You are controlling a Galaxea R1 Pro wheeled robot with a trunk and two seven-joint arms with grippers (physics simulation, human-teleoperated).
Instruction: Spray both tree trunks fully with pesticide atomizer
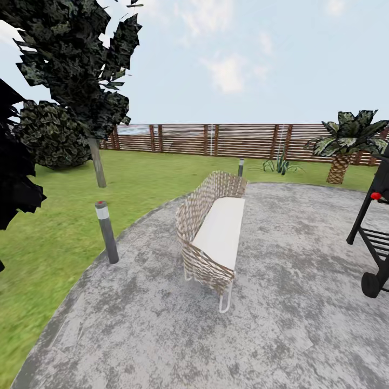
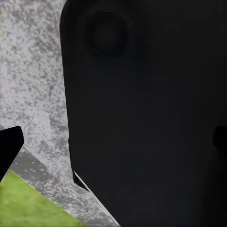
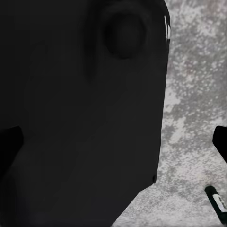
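In the head view one tree stands on the lawn at the left. Its pale trunk [image 1: 98,162] rises into ragged dark foliage [image 1: 81,59]. More dark foliage [image 1: 16,178] hangs in at the left edge, with its trunk out of view. A small dark thing with a white part [image 3: 215,201] lies on the paving; I cannot tell if it is the pesticide atomizer. My left gripper [image 2: 113,142] and right gripper [image 3: 113,142] hang open beside the robot's black body, dark fingertips [image 2: 9,147] [image 3: 220,141] far apart, with nothing between them.
A wicker bench [image 1: 213,232] with a white seat stands mid-patio. A grey bollard [image 1: 107,232] marks the paving edge and another [image 1: 241,166] stands behind the bench. A black grill [image 1: 375,237] is at the right, with a short palm [image 1: 346,146], spiky plant [image 1: 51,135] and slat fence [image 1: 216,139] beyond.
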